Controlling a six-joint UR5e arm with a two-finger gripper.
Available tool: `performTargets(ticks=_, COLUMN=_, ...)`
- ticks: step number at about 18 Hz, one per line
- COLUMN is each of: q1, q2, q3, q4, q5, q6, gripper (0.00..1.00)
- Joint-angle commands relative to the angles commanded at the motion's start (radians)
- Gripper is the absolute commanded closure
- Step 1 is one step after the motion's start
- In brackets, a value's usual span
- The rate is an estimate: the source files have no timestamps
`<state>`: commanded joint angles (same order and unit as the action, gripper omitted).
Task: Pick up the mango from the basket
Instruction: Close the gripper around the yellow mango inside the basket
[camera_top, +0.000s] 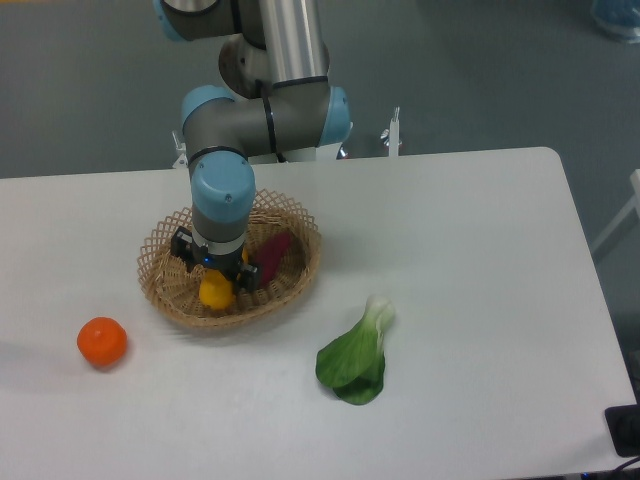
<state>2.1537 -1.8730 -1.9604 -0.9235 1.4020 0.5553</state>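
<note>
The tan wicker basket (298, 228) sits on the white table, left of centre. The yellow-orange mango (215, 291) lies in its front part. My gripper (218, 279) reaches straight down into the basket and is right over the mango, with its dark fingers at the mango's sides. The gripper's body hides the mango's top, so I cannot tell whether the fingers press on it. A purple-red sweet potato (272, 253) lies in the basket just right of the gripper.
A round orange fruit (102, 341) lies on the table left of the basket, near the front. A green bok choy (358, 356) lies right of the basket toward the front. The arm's column (290, 45) rises behind the basket.
</note>
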Motion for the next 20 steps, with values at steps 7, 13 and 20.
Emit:
performTargets(ticks=7, q1=0.002, q2=0.028, q3=0.015, q4=-0.006, q5=-0.001, q6=-0.003, gripper=0.68)
performTargets(ticks=13, q1=0.028, q2=0.037, q3=0.070, q4=-0.014, q5=0.000, q6=0.008, gripper=0.67)
performTargets(ticks=20, q1=0.123, q2=0.066, q3=0.106, q4=-0.014, q5=0.006, q6=0.043, gripper=0.66)
